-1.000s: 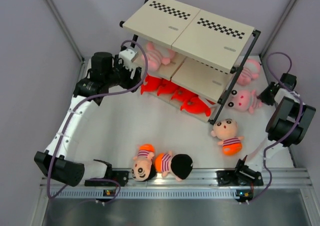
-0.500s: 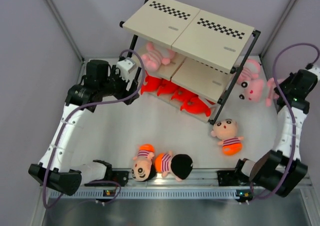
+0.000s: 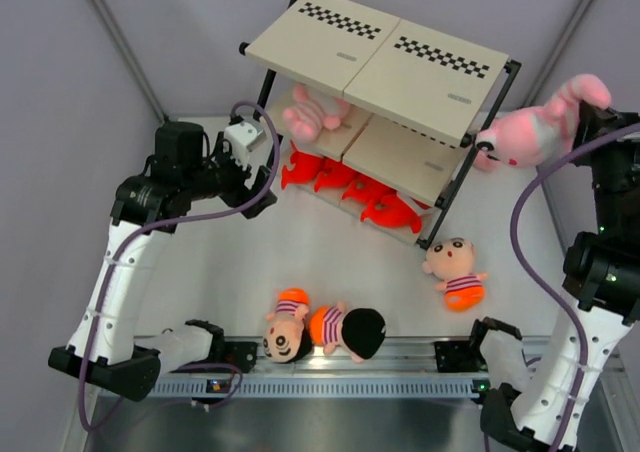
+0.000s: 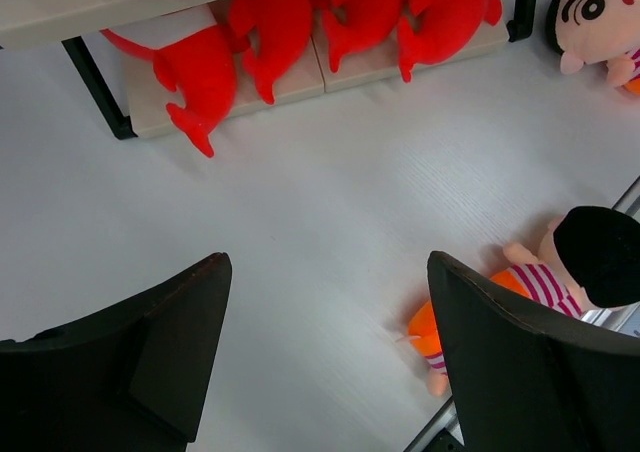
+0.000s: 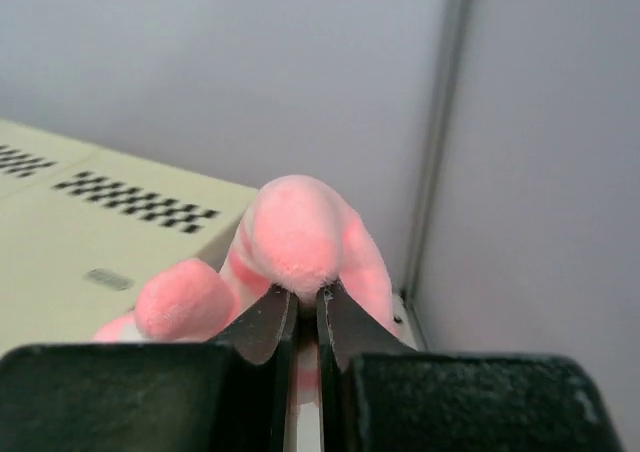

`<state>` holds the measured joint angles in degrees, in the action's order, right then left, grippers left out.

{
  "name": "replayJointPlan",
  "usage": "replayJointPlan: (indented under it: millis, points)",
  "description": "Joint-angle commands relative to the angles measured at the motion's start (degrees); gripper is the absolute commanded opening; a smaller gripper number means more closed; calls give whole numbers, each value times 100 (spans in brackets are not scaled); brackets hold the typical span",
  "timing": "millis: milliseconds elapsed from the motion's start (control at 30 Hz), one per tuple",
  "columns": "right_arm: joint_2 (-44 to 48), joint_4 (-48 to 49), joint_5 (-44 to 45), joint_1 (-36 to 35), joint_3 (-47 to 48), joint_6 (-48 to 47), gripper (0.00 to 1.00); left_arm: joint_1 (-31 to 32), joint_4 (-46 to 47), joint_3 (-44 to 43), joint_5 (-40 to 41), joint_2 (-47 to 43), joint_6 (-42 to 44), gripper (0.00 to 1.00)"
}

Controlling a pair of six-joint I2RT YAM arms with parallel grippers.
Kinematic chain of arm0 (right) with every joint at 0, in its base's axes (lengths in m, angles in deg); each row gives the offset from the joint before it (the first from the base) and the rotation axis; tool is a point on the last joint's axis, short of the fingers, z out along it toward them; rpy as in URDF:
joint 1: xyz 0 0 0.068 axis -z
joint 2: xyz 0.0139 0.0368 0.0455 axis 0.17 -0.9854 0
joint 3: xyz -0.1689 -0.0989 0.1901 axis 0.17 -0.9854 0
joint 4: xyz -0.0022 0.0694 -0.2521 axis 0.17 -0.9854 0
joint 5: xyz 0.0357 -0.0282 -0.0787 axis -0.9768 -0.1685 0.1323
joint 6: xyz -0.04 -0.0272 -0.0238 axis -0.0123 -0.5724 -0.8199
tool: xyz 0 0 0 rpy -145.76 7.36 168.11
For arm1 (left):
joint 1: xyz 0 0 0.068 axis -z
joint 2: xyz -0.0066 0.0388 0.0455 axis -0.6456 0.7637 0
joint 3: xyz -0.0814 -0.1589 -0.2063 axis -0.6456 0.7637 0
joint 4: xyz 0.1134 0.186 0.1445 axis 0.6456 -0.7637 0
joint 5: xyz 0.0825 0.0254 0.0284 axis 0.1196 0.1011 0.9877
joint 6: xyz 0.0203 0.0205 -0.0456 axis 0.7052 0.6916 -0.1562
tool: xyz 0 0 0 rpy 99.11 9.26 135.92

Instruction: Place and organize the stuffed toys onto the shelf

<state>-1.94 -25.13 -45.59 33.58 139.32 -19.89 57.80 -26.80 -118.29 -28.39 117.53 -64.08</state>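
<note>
Raised off the desk point(image 3: 330, 242) since a second ago, the pink plush animal point(image 3: 525, 134) now hangs at 2 o'clock beside the shelf's point(image 3: 380, 52) top board, its soft limb pinched in the right jaws. Light and floppy, it will likely sag; the wall point(image 3: 610, 32) crowds close. At 9 o'clock the left jaws gape empty.

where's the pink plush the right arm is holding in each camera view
top external: pink plush at upper right, held beside the top right corner of the shelf.
left wrist: not in it.
right wrist: pink plush at centre, pinched in the right gripper.
shared landmark: the checkered strip on the shelf's top board.
</note>
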Motion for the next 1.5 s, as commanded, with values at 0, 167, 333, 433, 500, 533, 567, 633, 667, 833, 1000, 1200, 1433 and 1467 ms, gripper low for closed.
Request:
replayJointPlan:
  millis: [0, 167, 333, 433, 500, 533, 567, 633, 667, 833, 1000, 1200, 1433, 1467]
  points:
    - [132, 576, -2012, -252, 296, -499, 0, 8, -64, -261, -321, -109, 82, 86]
    - [9, 953, -4033, -568, 691, -131, 0, 17, -117, -313, -541, -162, 143, 90]
    - [-79, 2605, -5425, -1051, 499, 1186, 0, 8, -292, -393, -1366, -179, 196, 94]
    - [-158, 3360, -5505, -1480, 174, 1662, 0, 17, -328, -401, -1823, -127, 196, 96]
    - [-272, 3127, -5278, -2050, 173, 1410, 0, 8, -337, -419, -1947, -74, 161, 96]
    - [-351, 2786, -5146, -2280, 243, 808, 0, 8, -337, -428, -2017, -56, 161, 96]
    - [-595, 1939, -4970, -2657, 348, 384, 0, 8, -337, -437, -2035, -39, 144, 96]
    - [-1113, 880, -4146, -3764, 795, -1130, 0, 0, -328, -463, -2035, -12, 135, 96]
    - [-1282, 23, -3777, -4255, 962, -1610, 0, 8, -337, -463, -2044, -21, 135, 96]
    - [-1941, 565, -3438, -5921, 912, -2442, 0, -18, -337, -446, -1983, -135, 170, 98]
    - [-2487, 255, -4202, -6350, 945, -3063, 0, -27, -476, -568, -1913, -267, 328, 98]
    - [-2979, -732, -4353, -6887, 1157, -4461, 1, -27, -724, -850, -1965, -320, 715, 98]
    - [-3629, -1331, -4187, -7362, 1561, -5025, 6, -27, -724, -736, -2500, -188, 688, 96]
    - [-3665, -1305, -4178, -7380, 1596, -5016, 6, -27, -723, -709, -2562, -188, 688, 96]
